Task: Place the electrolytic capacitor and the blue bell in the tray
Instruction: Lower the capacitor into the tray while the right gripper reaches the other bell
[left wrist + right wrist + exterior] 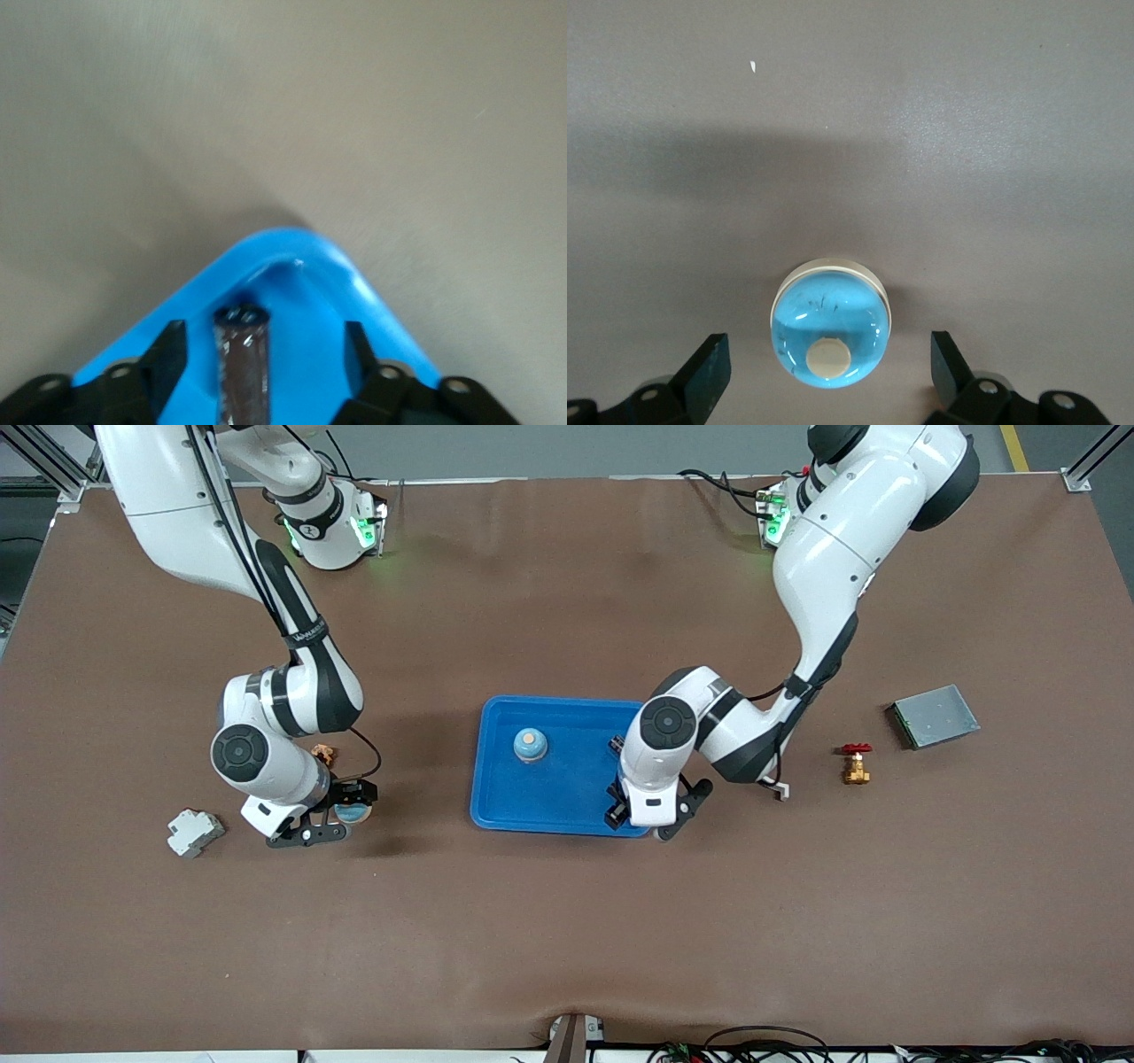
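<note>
the left gripper (264,336) hangs low over the corner of the tray (496,779) that is nearer the front camera, at the left arm's end. its fingers (173,350) are spread apart. the capacitor (241,367) is a dark little tube. it is in that tray corner, between the fingers, and there is a gap on each side, so nothing pinches it. i think this part is about done. to do it well, the left arm should go straight up, with the fingers kept wide, so they do not bump the tube or roll it over the rim.

the right gripper (828,359) is over a blue bell (831,332) that sits on the table (567,921), well apart from the tray, toward the right arm's end. its fingers (709,363) are spread wide too, one on each side of the bell, and they do not touch it. the bell is round and shiny on top, so it may slip. i think the fingers should go down low, keep the bell in the middle, and squeeze the pale base, not the dome. then lift it up high enough to clear the rim.

another blue bell (530,745) already stands inside the tray. the new one needs a bare spot beside it, away from the tube.
</note>
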Available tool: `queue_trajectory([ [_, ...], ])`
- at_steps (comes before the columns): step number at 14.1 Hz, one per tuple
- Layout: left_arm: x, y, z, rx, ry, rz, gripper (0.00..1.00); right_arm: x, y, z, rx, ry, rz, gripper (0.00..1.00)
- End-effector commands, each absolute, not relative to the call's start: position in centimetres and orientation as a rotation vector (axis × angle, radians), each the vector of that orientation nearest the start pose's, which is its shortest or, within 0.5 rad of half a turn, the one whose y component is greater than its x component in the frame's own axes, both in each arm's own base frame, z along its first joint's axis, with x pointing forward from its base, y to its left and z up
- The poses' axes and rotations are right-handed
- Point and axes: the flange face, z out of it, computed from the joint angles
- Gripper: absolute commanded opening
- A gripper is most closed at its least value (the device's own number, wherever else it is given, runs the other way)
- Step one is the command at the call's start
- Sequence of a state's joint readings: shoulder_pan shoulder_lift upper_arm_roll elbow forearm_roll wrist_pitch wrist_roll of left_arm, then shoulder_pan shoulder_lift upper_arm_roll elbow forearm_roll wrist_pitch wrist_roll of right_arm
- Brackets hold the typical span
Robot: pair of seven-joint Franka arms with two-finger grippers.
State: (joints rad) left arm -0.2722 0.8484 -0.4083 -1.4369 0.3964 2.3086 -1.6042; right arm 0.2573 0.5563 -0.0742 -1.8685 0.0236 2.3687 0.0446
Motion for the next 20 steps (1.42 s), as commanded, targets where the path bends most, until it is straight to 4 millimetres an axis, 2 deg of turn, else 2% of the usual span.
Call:
queue_trajectory([
  [1,62.6,-37.1,27.8,-2.949,-1.182,-0.148,1.00,62.2,11.4,20.7,-3.165,-0.233,0.057,1.00],
  [3,64.0,-33.0,32.2,-2.934,-1.078,-0.159,1.00,62.2,11.3,20.4,-3.165,-0.233,0.061,1.00],
  [6,65.6,-26.0,36.9,-2.934,-0.805,-0.131,1.00,62.0,11.4,19.5,-3.166,-0.236,0.074,1.00],
  [9,66.9,-18.1,40.0,-2.952,-0.601,-0.058,1.00,61.1,11.4,18.1,-3.163,-0.241,0.040,1.00],
  [11,67.4,-14.1,42.2,-2.982,-0.512,-0.053,1.00,61.0,11.7,18.0,-3.162,-0.248,0.035,1.00],
  [16,67.7,-5.3,45.9,-2.996,-0.474,-0.052,1.00,61.3,12.0,18.0,-3.160,-0.256,0.001,1.00],
  [18,66.8,-2.7,48.2,-3.009,-0.365,-0.027,1.00,61.1,12.1,16.2,-3.161,-0.258,0.008,1.00],
  [20,65.5,-0.3,50.9,-2.997,-0.271,-0.009,1.00,61.0,11.6,16.3,-3.161,-0.243,0.020,1.00],
])
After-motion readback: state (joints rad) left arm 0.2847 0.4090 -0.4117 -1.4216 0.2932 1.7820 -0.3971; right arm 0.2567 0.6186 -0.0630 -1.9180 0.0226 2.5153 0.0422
